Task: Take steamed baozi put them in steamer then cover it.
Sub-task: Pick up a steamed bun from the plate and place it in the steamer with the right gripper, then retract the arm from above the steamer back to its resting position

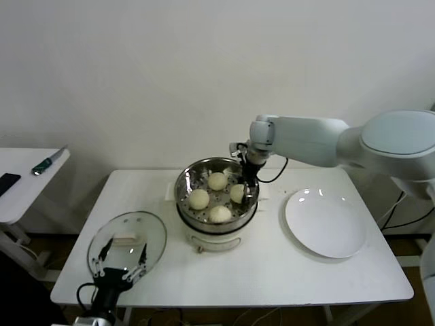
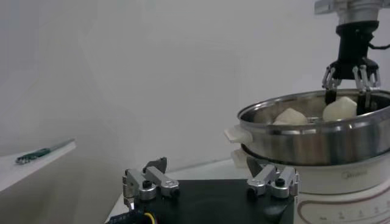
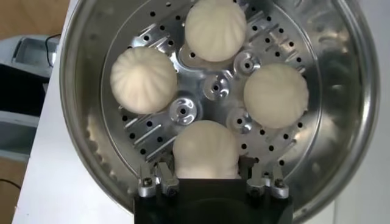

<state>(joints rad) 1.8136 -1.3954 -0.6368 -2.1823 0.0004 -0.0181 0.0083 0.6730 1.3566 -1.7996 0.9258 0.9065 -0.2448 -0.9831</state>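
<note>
The steamer [image 1: 182,185] stands mid-table on its white pot base. Three steamed baozi [image 1: 217,180] [image 1: 198,199] [image 1: 219,214] lie loose on its perforated floor [image 3: 183,111]. A fourth baozi [image 3: 206,149] rests on the floor at the right side of the basket, and my right gripper [image 3: 206,169] reaches down into the steamer with its fingers against the bun's two sides. The cover [image 1: 153,231], a glass lid with a white handle, lies flat on the table at the front left. My left gripper [image 1: 122,263] hovers open over the lid's near edge, holding nothing.
A flat white plate [image 1: 326,224] lies bare to the right of the steamer. A low side table [image 1: 20,193] at far left carries a green-handled tool [image 1: 46,163] and a dark phone [image 1: 8,182]. The wall is close behind.
</note>
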